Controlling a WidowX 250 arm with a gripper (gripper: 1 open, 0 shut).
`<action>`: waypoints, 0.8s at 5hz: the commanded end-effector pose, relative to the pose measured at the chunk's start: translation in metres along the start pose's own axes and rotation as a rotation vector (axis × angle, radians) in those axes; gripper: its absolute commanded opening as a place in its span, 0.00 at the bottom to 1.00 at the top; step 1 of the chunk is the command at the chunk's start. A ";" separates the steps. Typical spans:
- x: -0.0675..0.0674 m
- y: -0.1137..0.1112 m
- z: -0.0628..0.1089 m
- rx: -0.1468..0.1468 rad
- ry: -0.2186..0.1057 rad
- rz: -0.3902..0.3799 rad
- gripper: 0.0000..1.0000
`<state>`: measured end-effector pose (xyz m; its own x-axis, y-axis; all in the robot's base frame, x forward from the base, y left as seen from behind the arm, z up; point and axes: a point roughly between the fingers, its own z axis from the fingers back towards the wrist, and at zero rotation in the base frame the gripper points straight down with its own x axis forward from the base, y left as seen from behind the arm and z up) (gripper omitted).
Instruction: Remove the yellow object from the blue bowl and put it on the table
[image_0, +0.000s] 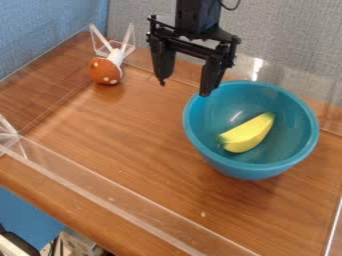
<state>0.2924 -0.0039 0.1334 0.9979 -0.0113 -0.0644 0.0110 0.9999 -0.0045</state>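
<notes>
Nothing is done yet: my gripper (189, 78) hangs with fingers spread and empty at eleven o'clock above the blue bowl (286, 155). The yellow object (249, 132) lies inside; lifting it onto the table (107, 140) remains.

A grey wall (287, 30) stands behind, with blue panelling (34, 30) at left and below the front edge.

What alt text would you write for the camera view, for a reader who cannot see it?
A yellow object lies inside a blue bowl on a wooden table, with the robot's open black gripper hanging just above the bowl's far left rim. A round orange-brown object sits near the table's far left corner.
</notes>
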 end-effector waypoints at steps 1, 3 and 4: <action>0.009 -0.031 -0.003 0.001 0.003 -0.107 1.00; 0.035 -0.103 -0.035 0.016 0.005 -0.154 1.00; 0.031 -0.089 -0.040 0.034 -0.006 -0.164 1.00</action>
<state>0.3153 -0.0948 0.0688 0.9757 -0.1767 -0.1293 0.1816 0.9830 0.0269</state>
